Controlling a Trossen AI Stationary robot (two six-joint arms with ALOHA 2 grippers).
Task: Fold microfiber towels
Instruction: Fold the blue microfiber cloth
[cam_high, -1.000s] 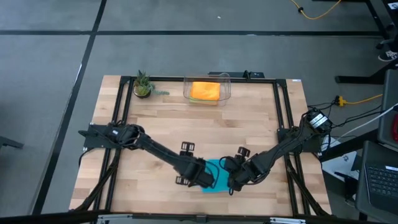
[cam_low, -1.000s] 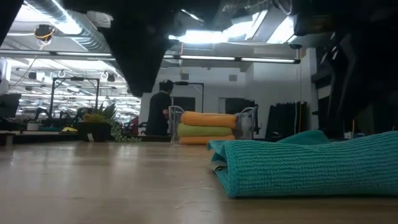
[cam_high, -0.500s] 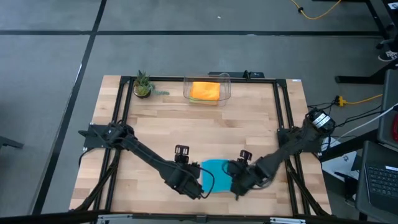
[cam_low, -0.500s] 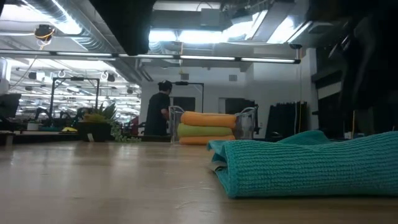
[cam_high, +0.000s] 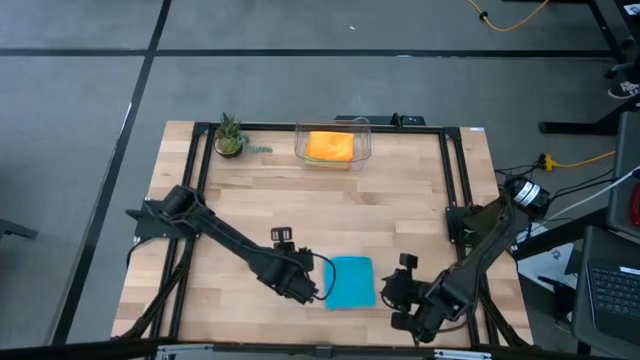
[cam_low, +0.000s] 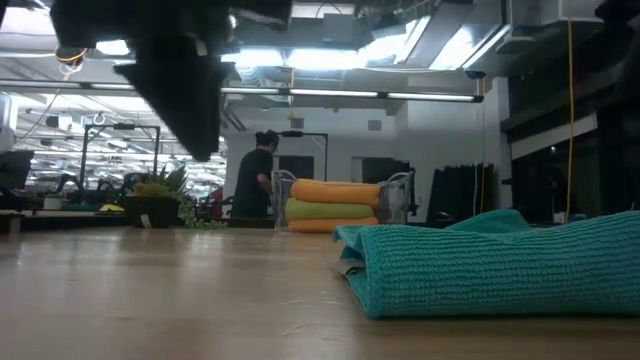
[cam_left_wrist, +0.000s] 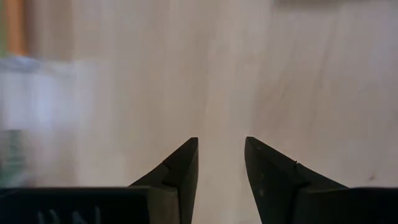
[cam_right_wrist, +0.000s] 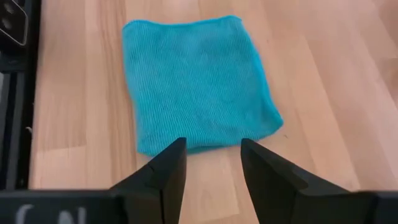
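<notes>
One teal towel (cam_high: 350, 281) lies folded into a neat rectangle near the front edge of the bench (cam_high: 400, 200), a little right of that edge's middle; from bench height it shows as a thick, layered fold with a rounded edge (cam_low: 490, 265). Two tools flank it, neither touching it. The left tool (cam_high: 305, 284) sits just beside the towel's left edge, low over the wood, and its wrist camera shows its two fingers (cam_left_wrist: 180, 171) slightly apart with bare bench between them and nothing held. The right tool (cam_high: 400, 300) is near the front right corner of the bench, just off the towel's right side; its own fingers (cam_right_wrist: 168, 168) are apart and empty, with the teal towel (cam_right_wrist: 196, 81) lying flat beyond them. Far across the bench, at the middle of the back edge, stands one clear plastic bin (cam_high: 333, 146) holding folded towels: from above only one orange towel (cam_high: 329, 146) shows on top, while the level view counts three stacked, an orange one (cam_low: 335, 191) over a lime green one (cam_low: 325, 209) over another orange one (cam_low: 320, 226). One small potted plant (cam_high: 230, 135) stands at the back left corner. Beyond the bench, one person (cam_low: 255, 180) stands in the room.
</notes>
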